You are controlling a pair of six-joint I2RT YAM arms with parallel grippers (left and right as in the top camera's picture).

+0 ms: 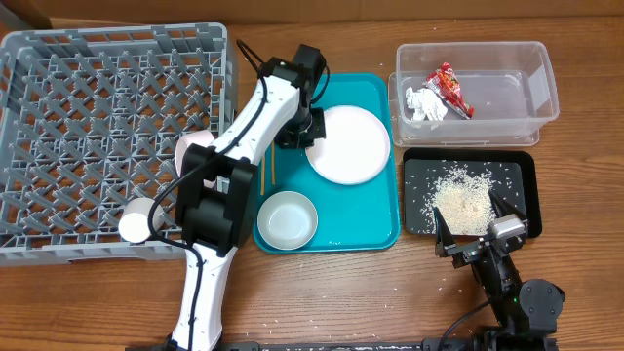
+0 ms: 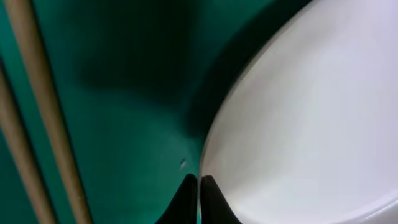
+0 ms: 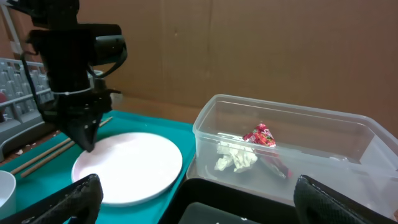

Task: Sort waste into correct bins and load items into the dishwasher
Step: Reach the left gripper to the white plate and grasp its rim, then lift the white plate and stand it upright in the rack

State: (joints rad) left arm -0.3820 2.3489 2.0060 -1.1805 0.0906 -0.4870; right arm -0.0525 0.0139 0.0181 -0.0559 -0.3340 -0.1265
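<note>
My left gripper (image 1: 314,132) (image 2: 199,180) (image 3: 87,144) is shut on the left rim of the large white plate (image 1: 348,144) (image 2: 311,124) (image 3: 127,167), which lies on the teal tray (image 1: 380,214). Wooden chopsticks (image 1: 268,175) (image 2: 46,112) (image 3: 43,155) lie just left of it. A white bowl (image 1: 287,218) sits at the tray's near edge. The grey dish rack (image 1: 88,117) holds a small white cup (image 1: 136,222). The clear tub (image 1: 507,97) (image 3: 292,124) contains the red wrapper (image 1: 450,90) (image 3: 260,135) and the white tissue (image 1: 423,104) (image 3: 236,158). Rice (image 1: 463,200) lies in the black tray (image 1: 517,175). My right gripper (image 1: 475,222) (image 3: 202,202) is open and empty over that tray's near edge.
A second pale dish (image 1: 192,144) rests in the rack beside the left arm. A few loose grains (image 1: 450,288) lie on the wooden table near the right arm's base. A brown cardboard wall (image 3: 249,50) stands behind the tub.
</note>
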